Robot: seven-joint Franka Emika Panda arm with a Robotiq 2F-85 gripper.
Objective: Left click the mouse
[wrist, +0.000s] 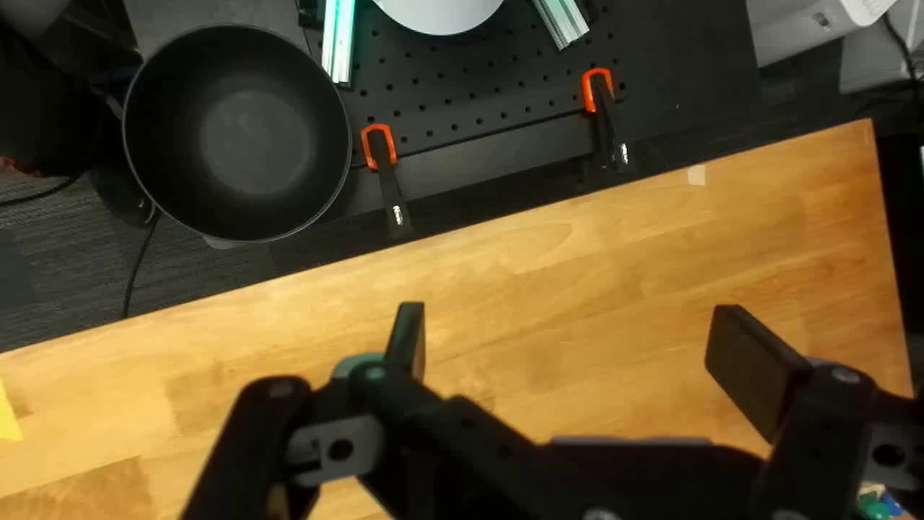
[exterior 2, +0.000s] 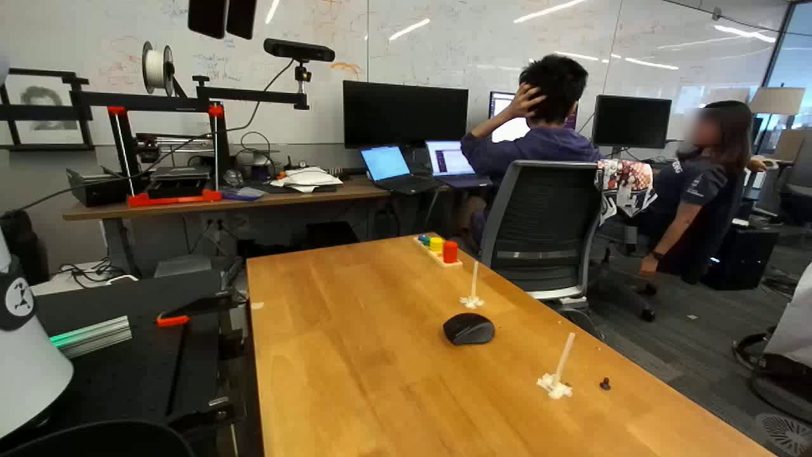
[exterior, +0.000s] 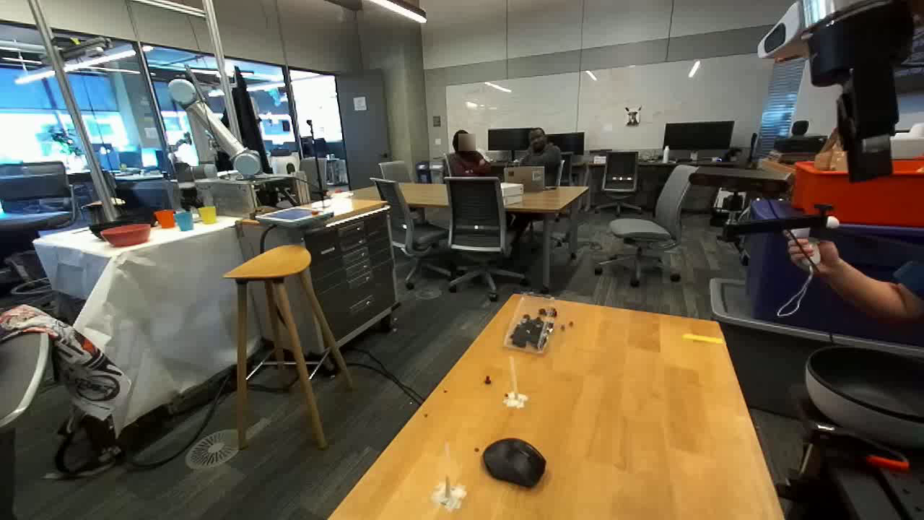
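From here that gripper [wrist: 574, 343] looks spread wide and empty, so I'd pinch it together before lightly tapping the mouse [exterior 2: 469, 329].

Mouse [exterior 2: 468, 329]: on table [exterior 2: 355, 355]. In an exterior view: far peg [exterior 2: 474, 281] behind it; near peg [exterior 2: 563, 358] before it, right; blocks [exterior 2: 450, 251] on board [exterior 2: 453, 263], table's far end. Wrist view: pan [wrist: 253, 137] beside table.

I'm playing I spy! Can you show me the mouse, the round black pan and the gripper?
Mouse [exterior: 515, 462]: in an exterior view, on its domed top.
Round black pan [wrist: 249, 139]: wrist view, on its inside bottom.
Gripper [wrist: 567, 328]: wrist view, midway between its fingertips.
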